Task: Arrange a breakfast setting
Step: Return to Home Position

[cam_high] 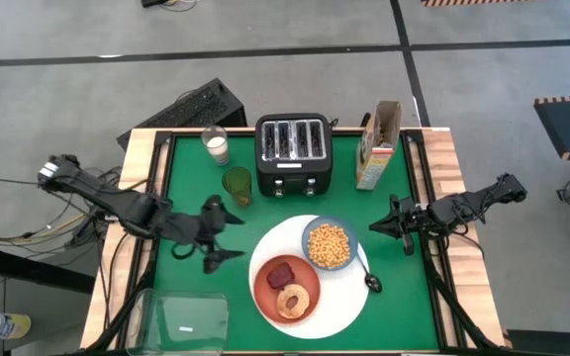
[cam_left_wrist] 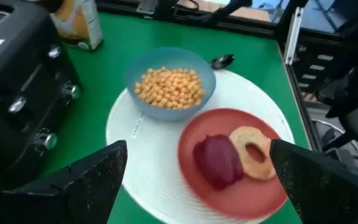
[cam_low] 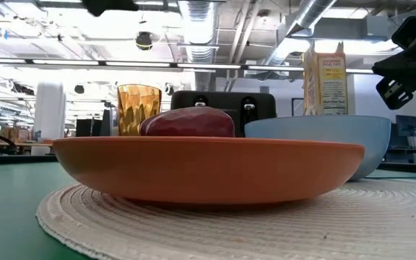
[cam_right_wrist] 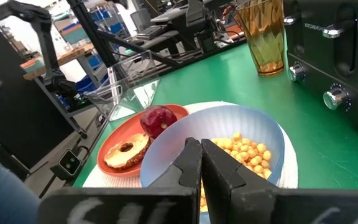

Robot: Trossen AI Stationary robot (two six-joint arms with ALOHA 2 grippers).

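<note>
Left pincer (cam_high: 232, 238) gapes wide beside woven large white round mat (cam_high: 339, 307), right pincer (cam_high: 376, 227) pressed closed near small dark spoon (cam_high: 369, 276) lying slantwise at its rim by blue bowl (cam_high: 306, 237) w/ yellow cereal (cam_high: 330, 245); ring-shaped bagel (cam_high: 292, 301) & dark red food piece (cam_high: 280, 274) on smaller orange-red plate (cam_high: 262, 297).

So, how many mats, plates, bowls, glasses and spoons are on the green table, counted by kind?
Mats: 1, white round mat.
Plates: 1, orange plate.
Bowls: 1, blue bowl.
Glasses: 2, milk glass, amber glass.
Spoons: 1, dark spoon.
Total: 6.
</note>
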